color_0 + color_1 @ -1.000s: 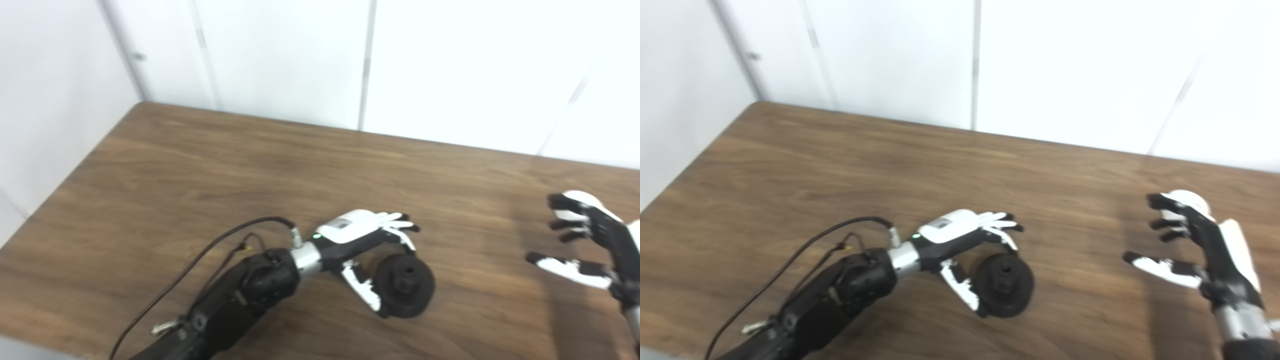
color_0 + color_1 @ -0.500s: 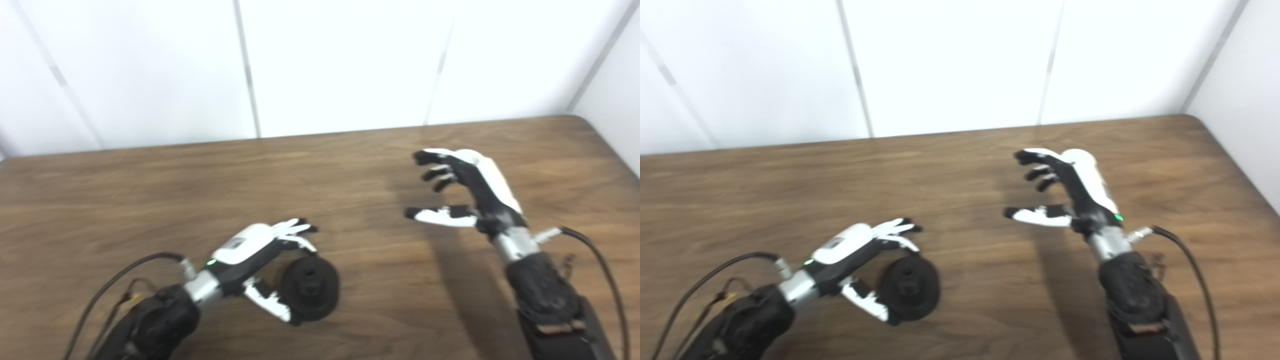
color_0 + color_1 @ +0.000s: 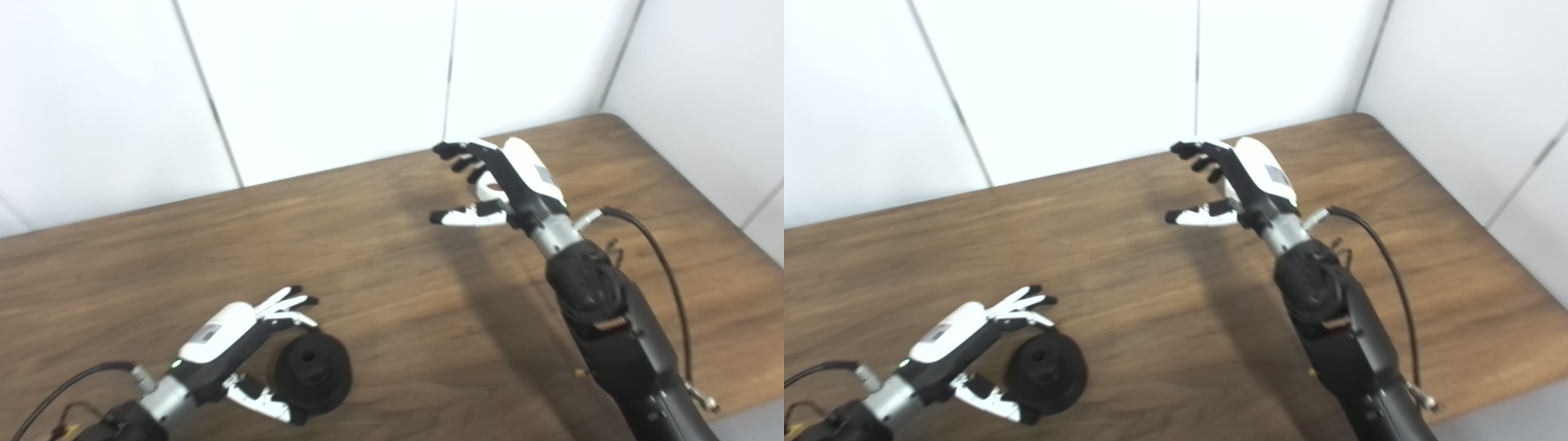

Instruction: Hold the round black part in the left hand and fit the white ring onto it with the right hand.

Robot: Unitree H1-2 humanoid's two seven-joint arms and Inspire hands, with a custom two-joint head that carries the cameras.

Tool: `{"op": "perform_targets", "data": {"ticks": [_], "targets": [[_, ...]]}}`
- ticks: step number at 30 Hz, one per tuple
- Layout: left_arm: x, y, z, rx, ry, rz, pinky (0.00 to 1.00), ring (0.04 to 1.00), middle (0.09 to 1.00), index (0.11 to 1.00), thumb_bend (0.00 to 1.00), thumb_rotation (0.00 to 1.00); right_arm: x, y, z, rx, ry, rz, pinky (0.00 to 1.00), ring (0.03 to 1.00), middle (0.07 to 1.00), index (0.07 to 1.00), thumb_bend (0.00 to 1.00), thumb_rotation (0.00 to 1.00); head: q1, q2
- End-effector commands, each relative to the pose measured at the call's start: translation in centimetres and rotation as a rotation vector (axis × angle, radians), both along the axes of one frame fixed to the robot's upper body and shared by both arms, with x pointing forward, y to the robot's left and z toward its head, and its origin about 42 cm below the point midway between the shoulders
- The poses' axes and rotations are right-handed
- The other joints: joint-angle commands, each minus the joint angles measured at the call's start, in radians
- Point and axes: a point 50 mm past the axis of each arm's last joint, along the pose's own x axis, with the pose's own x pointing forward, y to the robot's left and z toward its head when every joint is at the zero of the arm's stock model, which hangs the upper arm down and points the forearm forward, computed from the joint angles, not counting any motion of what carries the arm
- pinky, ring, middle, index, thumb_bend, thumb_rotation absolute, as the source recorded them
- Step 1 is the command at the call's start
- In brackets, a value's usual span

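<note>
While white wall panels [image 3: 318, 79] back the wooden table [image 3: 392, 294], the left [image 3: 245, 349] hand holds the round black part and the right [image 3: 502, 184] hangs open, empty.

- Both head cameras look steeply down from above the near edge of the brown wood-grain bench [image 3: 392, 288], facing the white panelled wall [image 3: 318, 79].
- Set side by side, they share nearly the whole scene, slightly offset sideways.

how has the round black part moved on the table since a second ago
It has not moved: the camera swung right. The round black part is held in the left hand, as before.
</note>
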Motion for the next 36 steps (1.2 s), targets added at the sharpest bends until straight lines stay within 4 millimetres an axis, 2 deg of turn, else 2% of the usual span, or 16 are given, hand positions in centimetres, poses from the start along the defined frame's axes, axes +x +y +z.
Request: {"op": "perform_targets", "data": {"ticks": [1,9,16,17,20,24,29,36], "targets": [[0.1,1.7,-0.4,0.05,0.028,0.013,0.87,0.999,0.922,0.484,0.52,0.07,1.0,-0.9,2.9,-0.075,-0.079,-0.051,0.58,0.715,0.773,0.751,0.63,0.27,-0.001,0.001],[0.1,2.0,-0.7,0.058,0.03,-0.004,0.82,0.997,0.923,0.484,0.52,0.07,3.9,-3.2,4.9,-0.243,-0.047,-0.165,0.62,0.78,0.831,0.759,0.63,0.32,-0.055,-0.024],[0.0,2.1,-1.1,0.047,0.029,-0.025,0.87,1.0,0.929,0.485,0.52,0.07,5.8,-4.0,5.5,-0.299,0.055,-0.17,0.64,0.832,0.871,0.771,0.67,0.38,-0.065,-0.032],[-0.1,2.1,-1.1,0.046,0.029,-0.025,0.87,1.0,0.929,0.485,0.52,0.07,6.0,-4.2,5.5,-0.305,0.073,-0.176,0.64,0.836,0.873,0.772,0.67,0.38,-0.067,-0.046],[-0.2,2.2,-1.1,0.046,0.029,-0.021,0.9,1.0,0.928,0.485,0.52,0.07,7.0,-5.1,5.6,-0.34,0.142,-0.197,0.67,0.868,0.897,0.787,0.69,0.42,-0.078,-0.053],[-0.4,2.5,-1.0,0.029,0.03,-0.004,0.88,1.0,0.925,0.485,0.52,0.07,8.1,-6.3,5.8,-0.352,0.251,-0.192,0.77,0.92,0.939,0.812,0.73,0.47,-0.083,-0.053],[-0.5,2.4,-1.0,0.026,0.027,-0.004,0.89,1.0,0.923,0.485,0.52,0.07,8.9,-7.3,5.5,-0.339,0.318,-0.169,0.69,0.867,0.909,0.818,0.79,0.55,-0.078,-0.052],[-0.5,2.4,-1.0,0.019,0.025,-0.004,0.87,0.994,0.917,0.485,0.52,0.07,9.7,-8.1,4.7,-0.351,0.373,-0.17,0.69,0.86,0.905,0.823,0.87,0.61,-0.078,-0.052]]}}
